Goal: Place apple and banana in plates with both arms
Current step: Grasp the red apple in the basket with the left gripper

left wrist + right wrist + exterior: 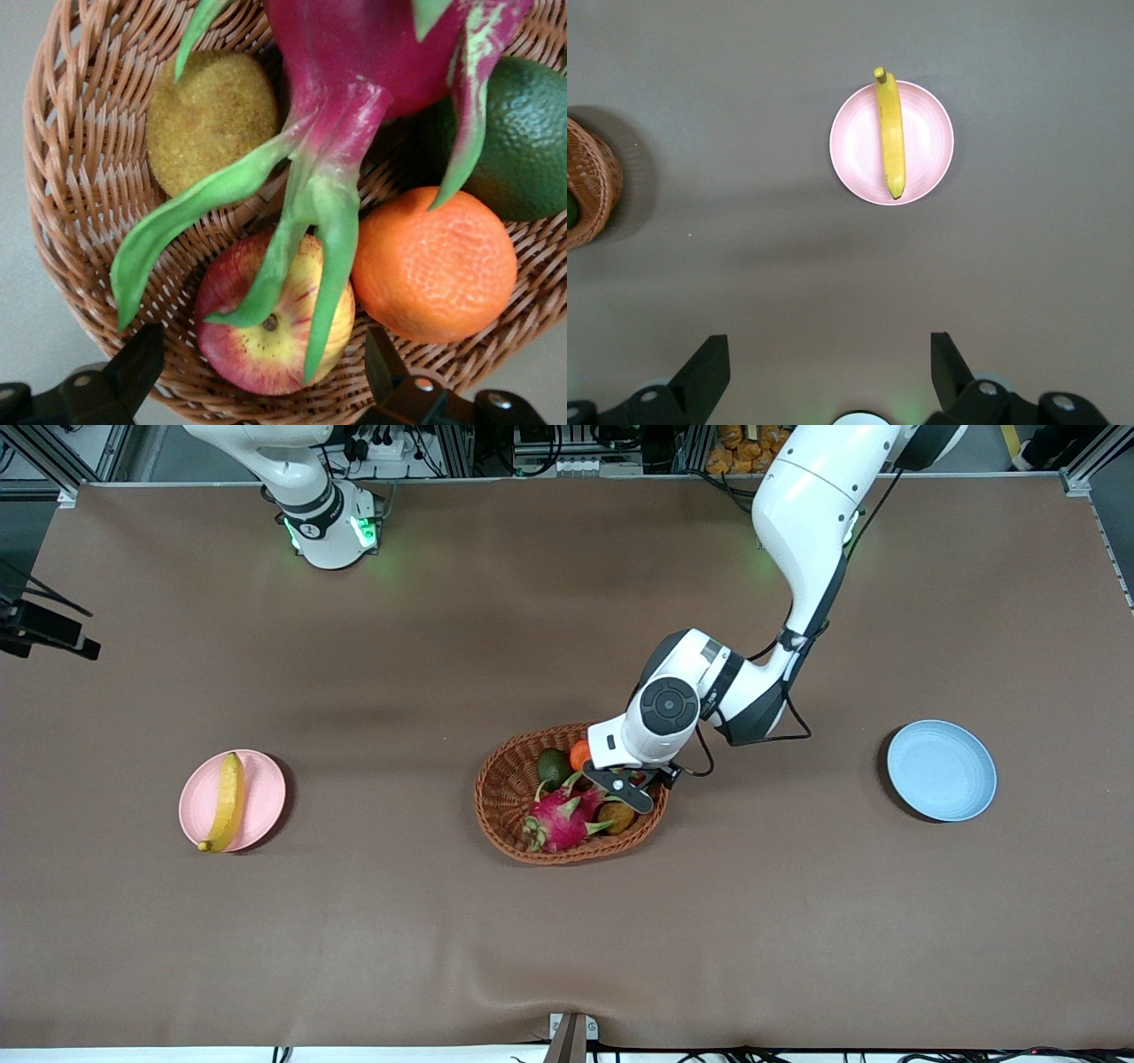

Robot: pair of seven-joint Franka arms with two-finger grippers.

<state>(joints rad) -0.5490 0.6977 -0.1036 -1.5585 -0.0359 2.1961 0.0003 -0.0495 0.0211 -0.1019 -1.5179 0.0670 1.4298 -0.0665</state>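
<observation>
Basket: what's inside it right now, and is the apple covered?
The basket holds an apple, orange, avocado, a brown fruit and a dragon fruit. The dragon fruit's green leaves cross the apple; the rest shows.

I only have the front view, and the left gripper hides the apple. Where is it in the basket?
Observer: The apple lies by the basket wall, beside the orange, with the dragon fruit leaves draped over it.
Operator: Is the left gripper on it?
Observer: No. The left gripper is open, one finger on each side of the apple, neither touching.
Operator: And the right gripper? It's out of my frame.
Observer: The right gripper is open and waits high over the table, looking down at the banana on the pink plate.
</observation>
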